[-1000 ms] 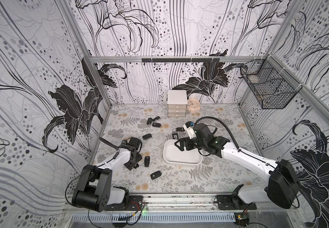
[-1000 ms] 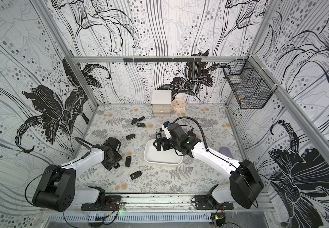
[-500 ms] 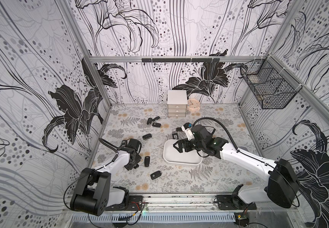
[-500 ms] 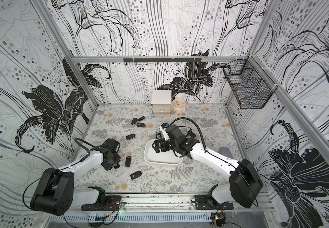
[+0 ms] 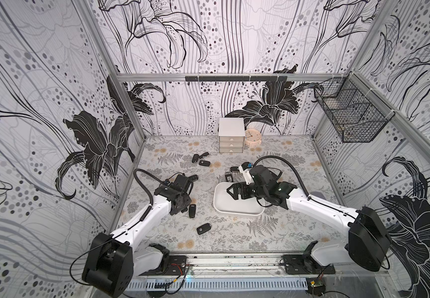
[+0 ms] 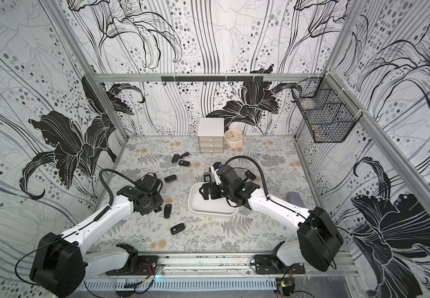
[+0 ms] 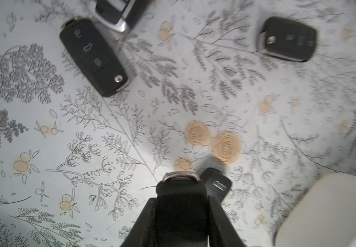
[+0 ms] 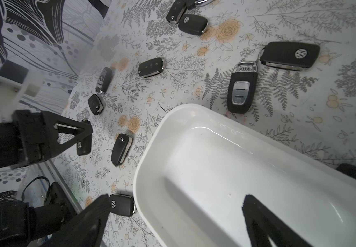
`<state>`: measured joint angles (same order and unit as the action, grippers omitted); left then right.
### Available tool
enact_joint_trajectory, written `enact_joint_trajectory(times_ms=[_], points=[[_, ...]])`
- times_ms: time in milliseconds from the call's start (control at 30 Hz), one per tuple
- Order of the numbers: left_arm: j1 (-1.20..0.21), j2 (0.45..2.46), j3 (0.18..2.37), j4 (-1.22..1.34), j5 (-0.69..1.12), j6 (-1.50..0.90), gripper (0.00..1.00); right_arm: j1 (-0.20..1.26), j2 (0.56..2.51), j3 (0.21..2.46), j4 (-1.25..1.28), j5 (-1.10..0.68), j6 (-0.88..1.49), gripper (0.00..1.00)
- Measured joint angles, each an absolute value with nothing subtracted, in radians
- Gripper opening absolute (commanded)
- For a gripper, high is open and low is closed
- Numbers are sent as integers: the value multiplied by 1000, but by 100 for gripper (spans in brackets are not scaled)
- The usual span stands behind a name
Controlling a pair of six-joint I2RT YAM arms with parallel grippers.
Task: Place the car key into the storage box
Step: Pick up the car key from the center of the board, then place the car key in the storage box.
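The left fingers (image 7: 144,224) are pinched narrow on a black key (image 7: 180,190), whose metal loop end pokes out ahead of them. It is clear of the tabletop (image 5: 286,227). An Audi fob (image 7: 215,185) lies just beside the held key, on the side toward the box (image 5: 234,208). The right fingers (image 8: 256,218) stand wide with nothing between them, hanging over the box.

By the look of it, the grasp is made and the key lifted; carrying across and letting go are left. The box is bare inside, and other fobs (image 5: 203,228) lie scattered on the tabletop.

The way across is short, but the key must rise over the Audi fob and the box's low wall. The right arm (image 5: 319,209) covers the far part of the box, so the end nearest the left arm (image 5: 141,222) and the near strip look like the freest room for a drop.
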<state>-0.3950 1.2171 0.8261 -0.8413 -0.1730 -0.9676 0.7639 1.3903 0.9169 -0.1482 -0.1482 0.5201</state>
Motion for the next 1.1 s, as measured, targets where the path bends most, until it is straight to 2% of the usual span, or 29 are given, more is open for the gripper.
enact_joint_trajectory(times_ms=[333, 533, 800, 1100], points=[[-593, 1436, 1137, -850, -220, -866, 26, 764, 1234, 757, -74, -30, 566, 100], [-666, 1604, 1282, -830, -214, -793, 26, 764, 1127, 710, -97, 4, 549, 100], [-736, 1763, 1371, -797, -187, -717, 26, 764, 988, 643, -159, 39, 511, 100], [-741, 1924, 1432, -793, -179, -651, 26, 764, 929, 618, -181, 47, 508, 100]])
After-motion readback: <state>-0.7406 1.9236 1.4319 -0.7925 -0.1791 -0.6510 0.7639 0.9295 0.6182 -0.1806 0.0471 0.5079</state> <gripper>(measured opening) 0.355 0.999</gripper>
